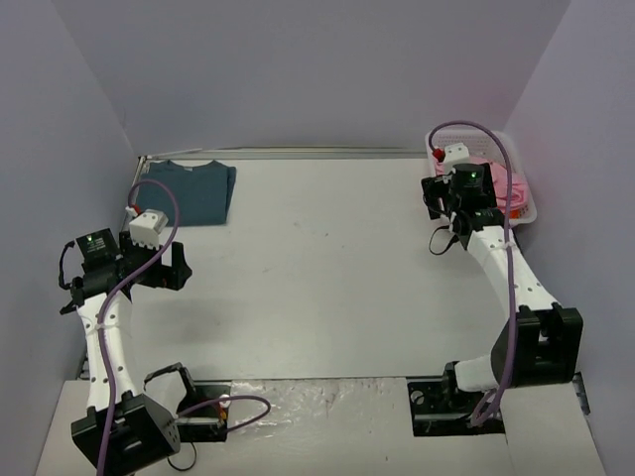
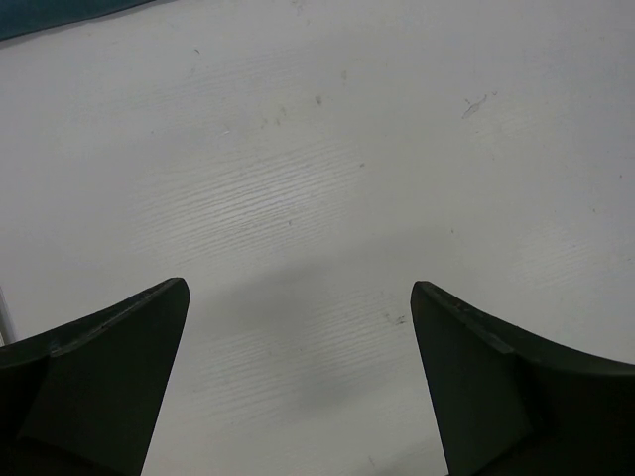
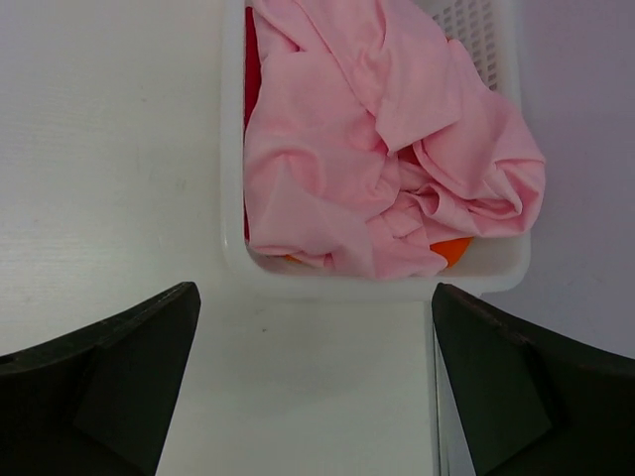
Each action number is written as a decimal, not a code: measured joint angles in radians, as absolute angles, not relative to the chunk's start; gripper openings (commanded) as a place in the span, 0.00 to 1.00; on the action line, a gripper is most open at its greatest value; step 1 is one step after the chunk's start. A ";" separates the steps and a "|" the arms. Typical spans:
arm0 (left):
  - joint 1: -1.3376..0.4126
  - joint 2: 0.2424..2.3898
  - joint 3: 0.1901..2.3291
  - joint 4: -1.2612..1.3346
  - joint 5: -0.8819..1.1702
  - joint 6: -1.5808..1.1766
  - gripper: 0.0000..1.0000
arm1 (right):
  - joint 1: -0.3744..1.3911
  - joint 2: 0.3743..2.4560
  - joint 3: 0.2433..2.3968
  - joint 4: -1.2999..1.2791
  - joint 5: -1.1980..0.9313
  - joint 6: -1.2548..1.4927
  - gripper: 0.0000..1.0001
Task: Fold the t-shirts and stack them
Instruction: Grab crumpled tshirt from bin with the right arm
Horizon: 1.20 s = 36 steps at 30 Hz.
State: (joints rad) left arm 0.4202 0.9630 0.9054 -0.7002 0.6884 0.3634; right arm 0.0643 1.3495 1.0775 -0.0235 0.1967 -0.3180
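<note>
The left tool [image 2: 299, 288] hangs with its two dark fingers spread wide and nothing between them. Below it is only bare white worktop [image 2: 327, 178], faintly wood-grained and flecked with a few small scuffs. A sliver of the dark teal-blue t-shirt [image 2: 50, 12] cuts the top left corner of that wrist view. From above, this shirt lies flat and folded at the far left corner of the worktop, close to the tool.

The right tool [image 3: 317, 290] is likewise spread and holds nothing. It hovers just short of the near rim of the white mesh basket [image 3: 377, 283]. Inside, the light pink t-shirt [image 3: 377, 169] lies crumpled on top, filling most of the basket. The orange t-shirt [image 3: 451, 248] peeks out beneath it at the near edge — little more than a patch.

The basket sits in the far right corner, close against the right wall. Plain lavender-grey walls [image 1: 298, 69] close the worktop in on three sides.
</note>
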 measured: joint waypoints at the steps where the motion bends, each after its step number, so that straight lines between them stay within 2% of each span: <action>1: 0.420 0.963 0.906 -0.701 0.688 0.363 0.94 | 0.063 1.389 1.102 -0.019 0.211 -0.324 1.00; 11: 0.420 0.962 0.906 -0.701 0.686 0.363 0.94 | 0.029 1.789 1.441 0.029 0.350 -0.348 1.00; 20: 0.420 0.973 0.908 -0.702 0.687 0.363 0.94 | -0.041 2.009 1.605 -0.048 0.328 -0.307 0.98; 23: 0.420 0.985 0.909 -0.701 0.687 0.363 0.94 | -0.072 2.045 1.609 -0.084 0.296 -0.289 0.86; 26: 0.420 0.996 0.909 -0.701 0.687 0.363 0.94 | -0.094 2.073 1.611 -0.103 0.270 -0.280 0.65; 27: 0.420 0.999 0.909 -0.702 0.687 0.363 0.94 | -0.097 2.077 1.611 -0.110 0.260 -0.273 0.40; 29: 0.420 1.000 0.909 -0.701 0.687 0.363 0.94 | -0.098 2.081 1.611 -0.122 0.242 -0.268 0.23; 30: 0.420 1.000 0.909 -0.701 0.687 0.363 0.94 | -0.097 2.081 1.612 -0.124 0.236 -0.266 0.03; 31: 0.420 1.000 0.909 -0.701 0.687 0.363 0.94 | -0.097 2.081 1.612 -0.125 0.229 -0.265 0.00; 36: 0.420 1.000 0.909 -0.701 0.687 0.363 0.94 | -0.092 2.080 1.612 -0.130 0.219 -0.251 0.00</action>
